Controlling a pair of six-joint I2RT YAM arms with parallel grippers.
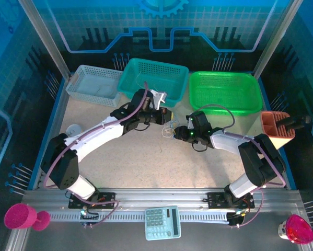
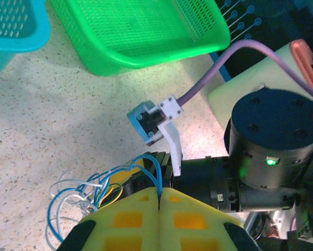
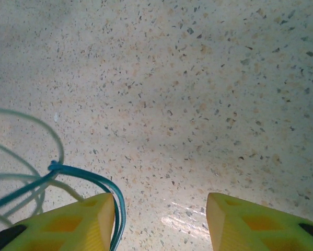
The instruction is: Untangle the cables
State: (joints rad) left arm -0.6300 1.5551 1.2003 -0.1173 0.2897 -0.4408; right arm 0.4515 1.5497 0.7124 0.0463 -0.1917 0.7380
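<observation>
Task object: the cables [image 2: 99, 187], a small bundle of thin, curly wire strands in blue, white and yellow, sit near the middle of the speckled beige desk [image 1: 146, 157], between the tips of the two arms.
Left gripper: the yellow-fingered left gripper [image 2: 159, 192] has its fingers pressed together, and a blue strand arches down into the seam at the tips. It is clamped on the cables, whose loose loops fan out to the left.
Right gripper: the right gripper [image 3: 159, 201], also yellow-fingered, stands with its fingers apart and bare desk between them. A teal-blue strand runs along the inner face of the finger at lower left.
Top external view: both white arms reach inward from the near edge and meet at the cables. The bundle reads here as a small pale tangle, too fine to separate by colour.
Left wrist view: the three strand colours are distinct here. The right arm's black wrist housing [image 2: 274, 141], with a lit green light, sits just beyond the fingertips, and a thick purple cable [image 2: 213, 73] runs from it.
Right wrist view: a small knot [image 3: 54, 166] shows where several strands cross. The strands at the left edge are blurred.
Far edge: a pale grey perforated basket [image 1: 93, 86], a teal plastic basket [image 1: 153, 78] and a bright green plastic basket [image 1: 227, 93] stand in a row, left to right.
Right edge: an orange compartmented holder [image 1: 277, 125] stands beside the green basket.
Near rail: a light blue calculator [image 1: 163, 215] lies between the arm bases.
</observation>
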